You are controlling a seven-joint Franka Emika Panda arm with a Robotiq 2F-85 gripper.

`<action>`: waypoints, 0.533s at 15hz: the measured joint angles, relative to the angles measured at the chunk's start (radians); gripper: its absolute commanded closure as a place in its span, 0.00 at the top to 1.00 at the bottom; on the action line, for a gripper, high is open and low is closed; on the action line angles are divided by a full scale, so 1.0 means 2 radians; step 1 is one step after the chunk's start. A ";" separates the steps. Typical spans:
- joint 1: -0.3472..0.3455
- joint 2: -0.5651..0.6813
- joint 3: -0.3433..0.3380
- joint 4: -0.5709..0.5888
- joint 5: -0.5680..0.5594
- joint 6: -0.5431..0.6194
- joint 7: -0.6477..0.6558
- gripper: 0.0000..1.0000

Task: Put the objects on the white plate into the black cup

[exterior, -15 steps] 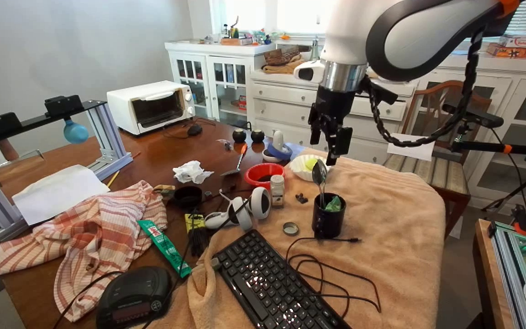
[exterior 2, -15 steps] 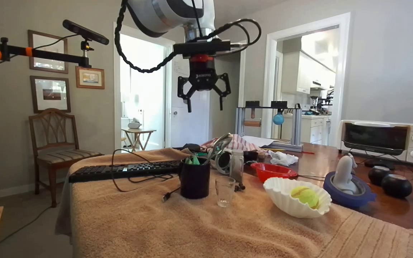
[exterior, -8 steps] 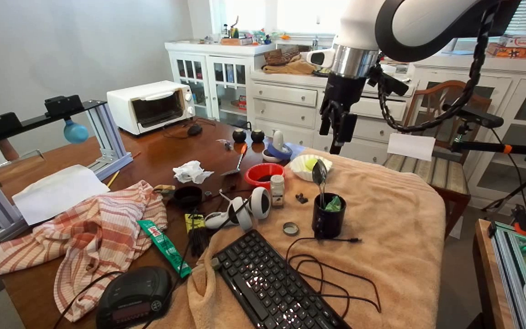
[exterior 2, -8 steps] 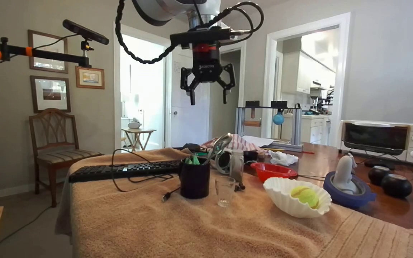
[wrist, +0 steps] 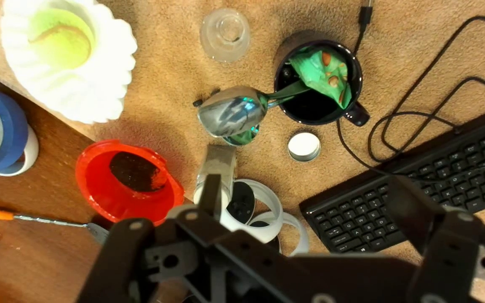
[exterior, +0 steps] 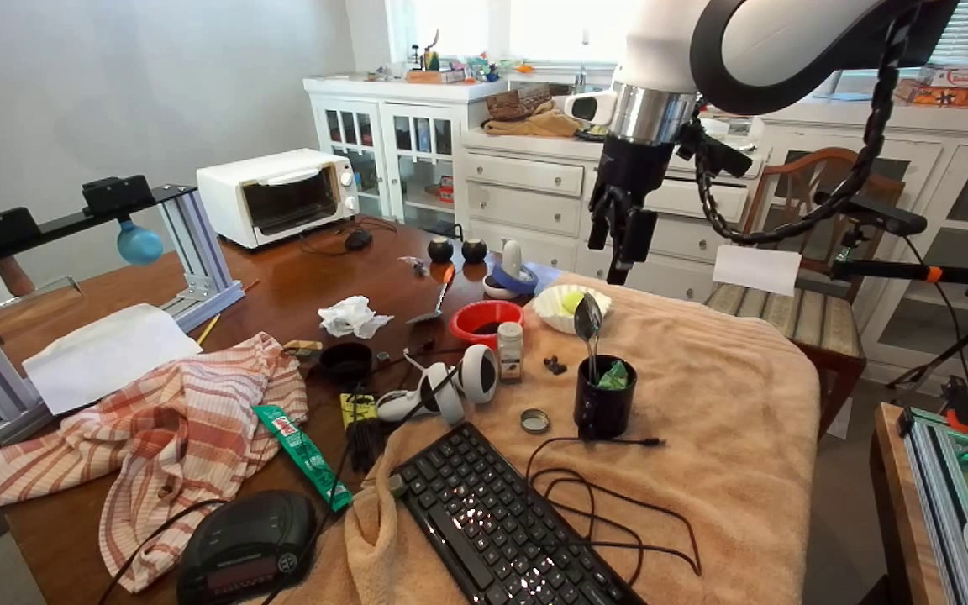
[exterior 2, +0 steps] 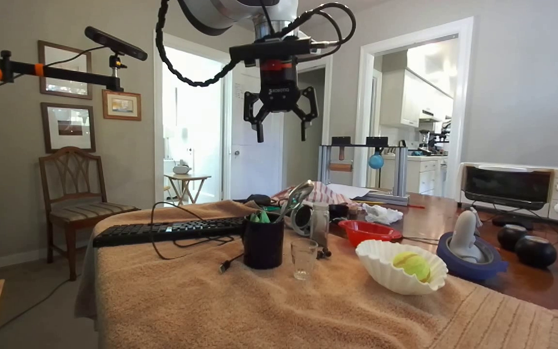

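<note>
The yellow-green ball [exterior 2: 411,266] sits inside the fluted white plate [exterior 2: 380,277], on the towel [exterior 2: 187,291] that covers part of the bench [exterior: 307,286]; it is the only object visible there. In the black cup [exterior 2: 263,245], a crumpled green packet [wrist: 320,73] and the spoons [wrist: 232,111] take up much of the mouth. That crowding looks like the main hazard: the ball seems not much narrower than the opening, so if released from above it may perch on the packet or strike the spoons and roll off. The spoons' bowls stick out well above the rim, leaning toward the glass jar [exterior 2: 320,223]; a finger coming in low could catch them and pull the cup over. A small clear glass [exterior 2: 304,261] stands between cup and plate, easy to overlook, and a low carry would likely topple it. At the plate, the wavy rim may foul a fingertip and tip it on the soft towel, while an off-centre squeeze could make the ball slip away.

The gripper [exterior 2: 282,140] hangs high above the bench, fingers pointing down, jaws spread wide with nothing between them and touching nothing. In the wrist view it is well to the side of the plate, so it probably needs to shift across before descending.
</note>
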State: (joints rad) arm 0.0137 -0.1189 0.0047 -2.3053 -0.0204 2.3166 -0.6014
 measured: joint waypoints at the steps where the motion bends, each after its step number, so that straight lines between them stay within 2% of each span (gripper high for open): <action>1: 0.000 0.000 0.000 0.000 0.000 0.000 0.000 1.00; 4: 0.000 0.000 0.000 0.000 0.000 0.000 0.000 1.00; 8: -0.012 0.001 -0.022 0.002 -0.001 0.031 0.060 1.00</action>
State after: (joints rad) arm -0.0099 -0.1179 -0.0385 -2.3021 -0.0229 2.3777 -0.4811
